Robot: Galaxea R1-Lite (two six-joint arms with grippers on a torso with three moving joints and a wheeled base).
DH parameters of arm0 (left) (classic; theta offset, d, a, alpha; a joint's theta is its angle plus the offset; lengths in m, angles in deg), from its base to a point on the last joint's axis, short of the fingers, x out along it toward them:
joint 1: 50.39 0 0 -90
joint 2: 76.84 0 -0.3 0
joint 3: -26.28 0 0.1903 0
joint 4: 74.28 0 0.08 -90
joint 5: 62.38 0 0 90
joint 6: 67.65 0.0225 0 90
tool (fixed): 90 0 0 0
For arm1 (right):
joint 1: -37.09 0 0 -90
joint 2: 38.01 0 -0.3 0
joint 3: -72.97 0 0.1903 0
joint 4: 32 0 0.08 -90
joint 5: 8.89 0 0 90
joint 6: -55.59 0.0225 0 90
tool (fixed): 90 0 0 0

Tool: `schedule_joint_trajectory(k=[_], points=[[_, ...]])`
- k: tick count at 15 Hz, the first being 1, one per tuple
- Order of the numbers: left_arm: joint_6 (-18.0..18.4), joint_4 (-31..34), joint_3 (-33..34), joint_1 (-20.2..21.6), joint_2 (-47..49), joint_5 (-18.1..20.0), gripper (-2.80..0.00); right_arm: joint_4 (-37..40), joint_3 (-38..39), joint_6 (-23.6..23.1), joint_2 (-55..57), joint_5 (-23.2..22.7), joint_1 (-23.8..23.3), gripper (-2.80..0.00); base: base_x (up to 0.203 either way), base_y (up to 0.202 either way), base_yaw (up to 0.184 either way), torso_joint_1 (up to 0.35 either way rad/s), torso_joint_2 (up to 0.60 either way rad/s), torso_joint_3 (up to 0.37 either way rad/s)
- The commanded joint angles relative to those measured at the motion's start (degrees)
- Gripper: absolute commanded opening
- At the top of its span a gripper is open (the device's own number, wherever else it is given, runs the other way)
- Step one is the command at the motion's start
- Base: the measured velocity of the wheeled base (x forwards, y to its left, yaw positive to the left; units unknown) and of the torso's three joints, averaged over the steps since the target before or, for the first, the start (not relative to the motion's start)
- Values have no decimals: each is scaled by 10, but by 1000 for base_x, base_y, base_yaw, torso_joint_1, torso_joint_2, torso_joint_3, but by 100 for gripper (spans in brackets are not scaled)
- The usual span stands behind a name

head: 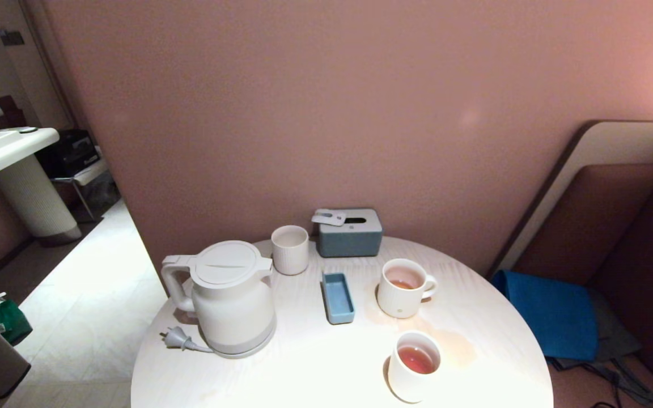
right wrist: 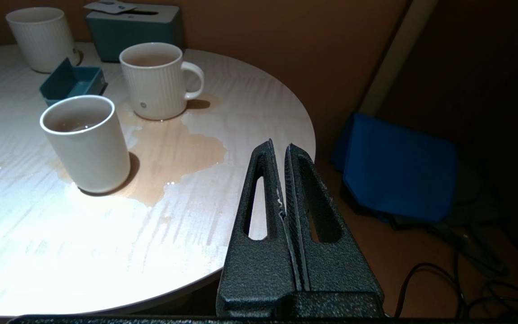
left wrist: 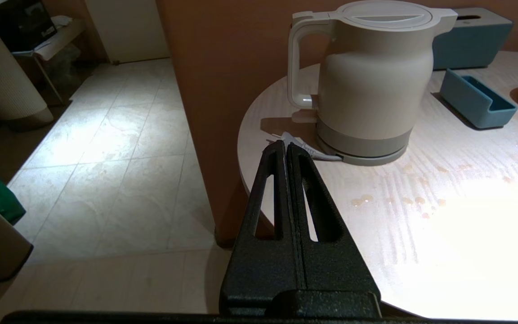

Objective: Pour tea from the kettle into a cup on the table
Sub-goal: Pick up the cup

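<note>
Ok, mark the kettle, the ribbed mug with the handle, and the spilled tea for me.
kettle (head: 234, 309), head view, on its white body.
ribbed mug (head: 399, 297), head view, on its front wall.
spilled tea (right wrist: 173, 153), right wrist view, middle of the puddle.

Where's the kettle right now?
In the head view the kettle stands on the table's left side, lid on, beside the blue tray.

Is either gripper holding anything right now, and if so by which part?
Nothing is held. The left gripper and right gripper are both shut and empty, off the table edge; the kettle stands untouched.
</note>
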Motion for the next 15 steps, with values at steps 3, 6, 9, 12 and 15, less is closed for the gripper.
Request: schedule_joint_trajectory(k=[3,6,9,12,15], points=[[-11,0,0,0,0,-4,-280,0,0,0,1,0,0,-280,0,0,0,0,0,0],[-11,-1,0,0,1,-4,-280,0,0,0,1,0,0,-280,0,0,0,0,0,0],[-10,-1,0,0,1,-5,-280,0,0,0,1,0,0,-280,0,0,0,0,0,0],[-11,-1,0,0,1,-5,-280,0,0,2,1,4,0,-280,0,0,0,0,0,0],[-11,-1,0,0,1,-4,-280,0,0,2,1,4,0,-280,0,0,0,0,0,0]])
